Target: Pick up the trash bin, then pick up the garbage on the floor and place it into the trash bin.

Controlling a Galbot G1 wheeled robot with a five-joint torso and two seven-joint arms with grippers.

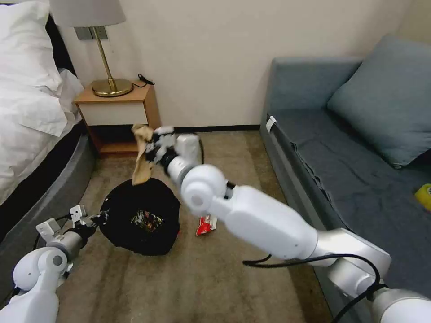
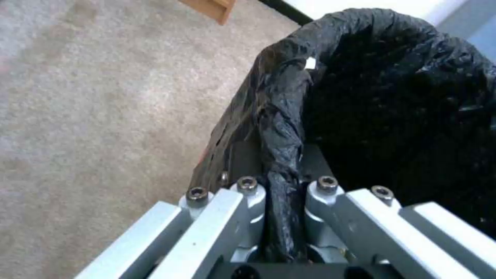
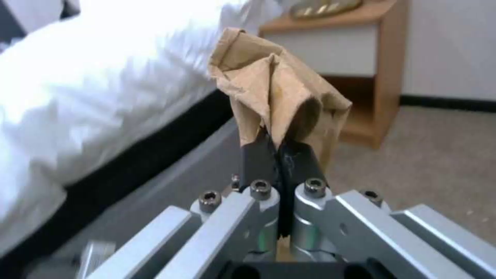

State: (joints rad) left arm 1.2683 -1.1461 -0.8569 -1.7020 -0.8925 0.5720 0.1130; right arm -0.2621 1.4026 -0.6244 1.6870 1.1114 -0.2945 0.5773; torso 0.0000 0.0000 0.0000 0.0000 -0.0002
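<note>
The trash bin (image 1: 139, 215), lined with a crinkled black bag, is held by its rim (image 2: 281, 116) in my left gripper (image 1: 96, 218), which is shut on it (image 2: 281, 170). A shiny wrapper (image 1: 146, 221) lies inside the bin. My right gripper (image 1: 150, 143) is shut on the crumpled tan paper (image 1: 142, 154), which hangs above the bin's far rim; the paper (image 3: 276, 93) sticks up from the closed fingers (image 3: 255, 159). A red-and-white packet (image 1: 205, 225) lies on the carpet right of the bin, partly behind my right arm.
A bed (image 1: 31, 116) with white bedding runs along the left. A wooden nightstand (image 1: 119, 112) with a brass lamp stands at the wall. A grey sofa (image 1: 359, 148) with a yellow tape roll (image 1: 423, 196) fills the right. Carpet lies open in front.
</note>
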